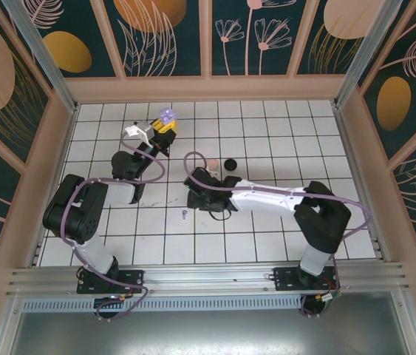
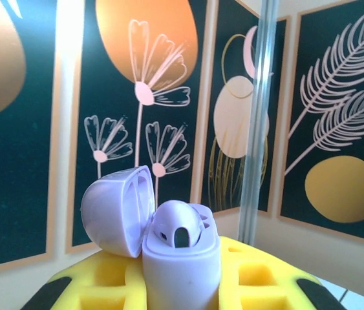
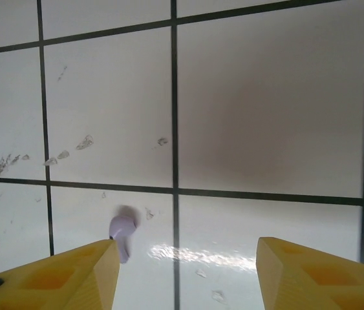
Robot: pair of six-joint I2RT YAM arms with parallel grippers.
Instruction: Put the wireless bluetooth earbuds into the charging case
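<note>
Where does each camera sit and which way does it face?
Top external: above, behind the bases, looking down on tiled table and both arms.
Left wrist: faces back wall; left claw shut on open purple case.
Right wrist: looks down at table; open right claw beside purple earbud.
Shared: top and right wrist both show that earbud.

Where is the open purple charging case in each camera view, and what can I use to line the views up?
Top external: purple case far centre-left of the tiled table, at the tip of the left claw.
Left wrist: purple case bottom centre, lid open to the left, wall panels behind.
Right wrist: tiles, a purple earbud beside the open right claw.
Shared landmark: the yellow fingers gripping the case.
</note>
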